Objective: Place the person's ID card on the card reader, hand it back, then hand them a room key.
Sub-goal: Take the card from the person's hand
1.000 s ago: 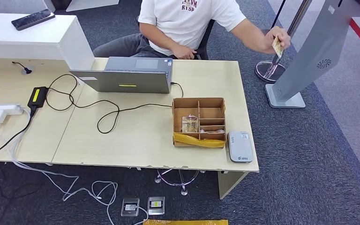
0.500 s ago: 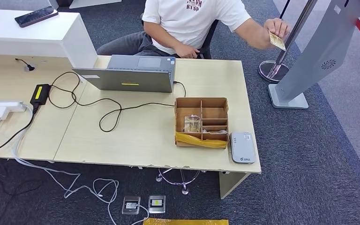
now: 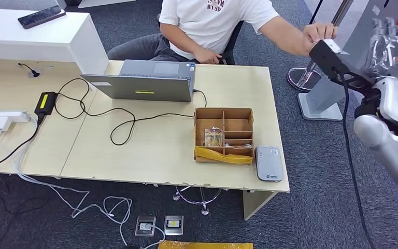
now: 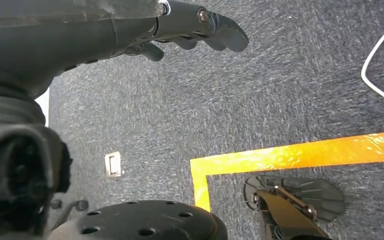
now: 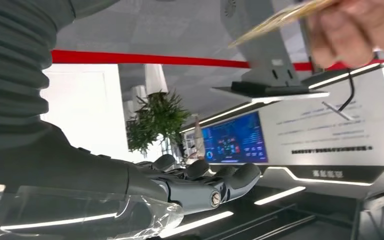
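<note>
A seated person in a white T-shirt reaches out past the table's far right corner; their hand (image 3: 318,32) (image 5: 360,30) holds up the yellowish ID card (image 5: 280,17). My right hand (image 3: 391,49) (image 5: 200,182) is raised beside that hand, fingers stretched out and empty, just short of the card. The grey-white card reader (image 3: 268,163) lies at the table's near right corner, next to a cardboard organizer box (image 3: 223,120) with small items in its compartments. My left hand (image 4: 195,30) hangs over the carpet and holds nothing.
A half-open laptop (image 3: 145,83), a power adapter (image 3: 44,104) and looping cables occupy the middle and left of the table (image 3: 150,155). A phone (image 3: 41,18) lies on the white counter. A grey kiosk stand (image 3: 337,78) and a stanchion base (image 3: 303,78) stand right of the table.
My right arm has come up into the head view at the right, next to the person's hand. That hand with the card has moved up and slightly right.
</note>
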Robot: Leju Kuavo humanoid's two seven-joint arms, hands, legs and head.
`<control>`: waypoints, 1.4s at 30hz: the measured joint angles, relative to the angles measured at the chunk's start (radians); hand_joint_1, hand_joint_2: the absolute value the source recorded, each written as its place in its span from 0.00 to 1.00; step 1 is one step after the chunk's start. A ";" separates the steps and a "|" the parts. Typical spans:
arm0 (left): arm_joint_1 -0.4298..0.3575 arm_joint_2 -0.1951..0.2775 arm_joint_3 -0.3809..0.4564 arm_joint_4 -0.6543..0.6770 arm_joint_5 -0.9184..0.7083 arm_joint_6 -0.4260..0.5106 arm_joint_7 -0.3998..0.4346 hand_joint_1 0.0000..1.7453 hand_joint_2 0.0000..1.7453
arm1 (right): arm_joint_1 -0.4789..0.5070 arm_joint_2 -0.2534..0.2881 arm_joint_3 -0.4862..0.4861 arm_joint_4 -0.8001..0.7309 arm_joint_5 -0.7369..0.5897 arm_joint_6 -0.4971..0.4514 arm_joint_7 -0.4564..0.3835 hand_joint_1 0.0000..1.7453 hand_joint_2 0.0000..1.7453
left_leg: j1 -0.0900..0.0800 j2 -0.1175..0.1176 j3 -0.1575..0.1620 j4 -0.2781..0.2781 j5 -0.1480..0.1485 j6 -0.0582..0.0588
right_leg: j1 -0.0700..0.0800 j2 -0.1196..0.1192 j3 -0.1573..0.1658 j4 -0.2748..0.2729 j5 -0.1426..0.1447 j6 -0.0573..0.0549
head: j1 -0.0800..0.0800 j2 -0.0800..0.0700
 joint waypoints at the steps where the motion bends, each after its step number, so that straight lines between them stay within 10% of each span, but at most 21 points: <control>1: 0.001 0.000 0.000 0.000 -0.001 -0.001 0.002 0.00 0.00 | -0.003 0.007 0.016 0.004 -0.003 -0.006 -0.001 0.00 1.00 | 0.000 0.000 0.000 0.000 0.000 0.000 | 0.000 0.000 0.000 0.000 0.000 0.000 | 0.000 0.000; 20: 0.002 0.004 0.000 0.000 -0.009 -0.025 0.012 0.00 0.00 | -0.002 0.129 0.221 0.115 -0.040 -0.130 -0.060 0.03 1.00 | 0.000 0.003 0.001 0.000 0.000 0.000 | 0.000 0.003 0.000 0.000 0.000 0.000 | 0.000 0.000; 24: 0.003 0.007 0.000 0.000 -0.006 -0.031 0.012 0.00 0.00 | -0.002 0.145 0.243 0.135 -0.038 -0.145 -0.069 0.56 1.00 | 0.000 0.003 0.001 0.000 0.000 0.000 | 0.000 0.003 0.000 0.000 0.000 0.000 | 0.000 0.000; 29: 0.005 0.010 0.000 0.000 -0.002 -0.036 0.012 0.00 0.00 | -0.003 0.158 0.259 0.148 -0.038 -0.151 -0.077 1.00 1.00 | 0.000 0.004 0.001 0.000 0.000 0.000 | 0.000 0.003 0.000 0.000 0.000 0.000 | 0.000 0.000; 34: 0.005 0.013 0.000 0.000 0.000 -0.037 0.012 0.00 0.00 | -0.006 0.170 0.267 0.161 -0.039 -0.151 -0.083 1.00 1.00 | 0.000 0.004 0.001 0.000 0.000 0.000 | 0.000 0.004 0.000 0.000 0.000 0.000 | 0.000 0.000; 38: 0.006 0.016 0.000 0.000 0.001 -0.037 0.012 0.00 1.00 | -0.011 0.181 0.273 0.175 -0.043 -0.156 -0.087 0.97 1.00 | 0.000 0.003 0.001 0.000 0.000 0.000 | 0.000 0.003 0.000 0.000 0.000 0.000 | 0.000 0.000; 42: 0.007 0.017 0.000 0.000 0.001 -0.036 0.012 0.00 1.00 | -0.015 0.189 0.276 0.183 -0.047 -0.167 -0.092 0.95 1.00 | 0.000 0.003 0.001 0.000 0.000 0.000 | 0.000 0.004 0.000 0.000 0.000 0.000 | 0.000 0.000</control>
